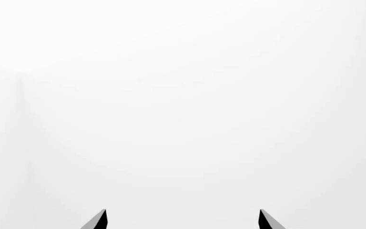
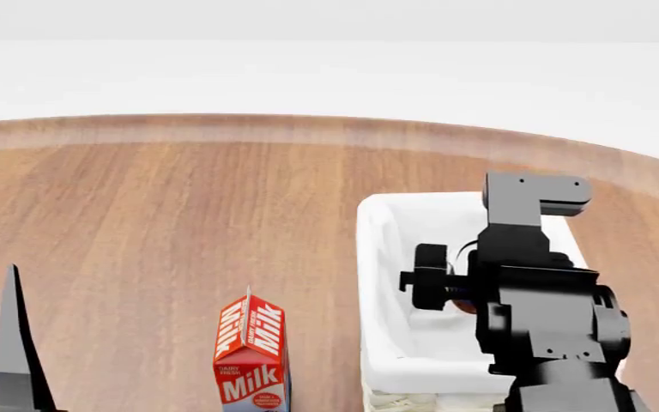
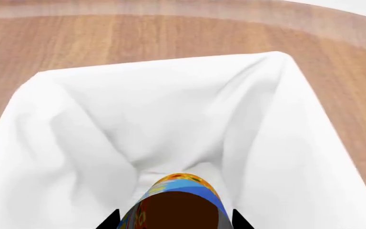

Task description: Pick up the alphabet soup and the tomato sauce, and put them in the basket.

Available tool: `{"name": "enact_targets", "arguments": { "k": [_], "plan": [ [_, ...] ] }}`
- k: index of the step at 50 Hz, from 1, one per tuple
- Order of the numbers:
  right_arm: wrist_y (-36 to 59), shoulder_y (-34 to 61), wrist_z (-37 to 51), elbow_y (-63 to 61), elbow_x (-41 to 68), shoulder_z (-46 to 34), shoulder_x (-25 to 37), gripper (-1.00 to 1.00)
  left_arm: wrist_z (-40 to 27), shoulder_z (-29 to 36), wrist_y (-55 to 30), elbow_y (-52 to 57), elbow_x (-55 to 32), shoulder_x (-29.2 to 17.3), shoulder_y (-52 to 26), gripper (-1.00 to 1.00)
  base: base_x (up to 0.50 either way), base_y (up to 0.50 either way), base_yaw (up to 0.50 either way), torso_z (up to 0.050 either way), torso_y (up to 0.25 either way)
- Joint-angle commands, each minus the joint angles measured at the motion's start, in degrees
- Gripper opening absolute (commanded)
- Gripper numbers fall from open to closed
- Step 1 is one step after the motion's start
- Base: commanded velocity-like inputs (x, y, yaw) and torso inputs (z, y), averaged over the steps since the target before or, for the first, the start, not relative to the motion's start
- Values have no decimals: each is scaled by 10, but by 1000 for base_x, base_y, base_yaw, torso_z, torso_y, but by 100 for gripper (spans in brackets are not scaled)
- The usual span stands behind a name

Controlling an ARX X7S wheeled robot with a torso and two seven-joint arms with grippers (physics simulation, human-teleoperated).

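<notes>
The alphabet soup (image 3: pixel 177 200), a blue can with orange-yellow print, sits between the fingertips of my right gripper (image 3: pixel 175 220), which is shut on it. The can hangs over the inside of the basket (image 3: pixel 55 124), pointing down at its white cloth lining. From the head view, my right arm (image 2: pixel 541 309) reaches over the basket (image 2: pixel 377 257) and hides the gripper. My left gripper (image 1: pixel 181 218) is open and holds nothing, facing a plain white background. One of its dark fingers (image 2: pixel 15 343) shows at the lower left of the head view. The tomato sauce is out of view.
A red and white milk carton (image 2: pixel 251 356) stands on the wooden table (image 2: pixel 169 215), just left of the basket. The table's curved far edge (image 2: pixel 306 129) meets a white floor.
</notes>
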Motion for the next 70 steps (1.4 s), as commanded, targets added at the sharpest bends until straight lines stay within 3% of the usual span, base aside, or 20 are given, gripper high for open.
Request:
{"name": "enact_targets", "arguments": {
  "k": [1,2,3,21,28,42,51,70],
  "plan": [
    [2,4,-16,-1,-79,56,-4,-100,-2,2,3,-3,0,-1,0,100,0,0,0,0,0],
    [2,3,-13,-1,-83,62,-4,-100,-2,2,3,-4,0,-1,0,100,0,0,0,0,0],
    [4,3,-13,-1,-87,65,-5,100,-2,2,4,-5,-1,-1,0,100,0,0,0,0,0],
    [3,15,-30,-1,-136,103,-9,100,-3,4,-1,-3,-3,-2,-4,100,0,0,0,0,0],
    [-41,33,-36,-5,-133,113,-9,100,-3,6,-2,-3,-2,-3,-5,100,0,0,0,0,0],
    [87,-67,-45,-359,-101,125,6,100,-6,5,-1,-1,-4,-5,-2,100,0,0,0,0,0],
    [231,-131,-35,-616,-66,135,10,100,-6,7,0,-4,-4,-5,-4,100,0,0,0,0,0],
    [483,-177,-11,-982,1,164,30,100,-8,7,-14,14,-2,-8,-4,100,0,0,0,0,0]
  ]
}}
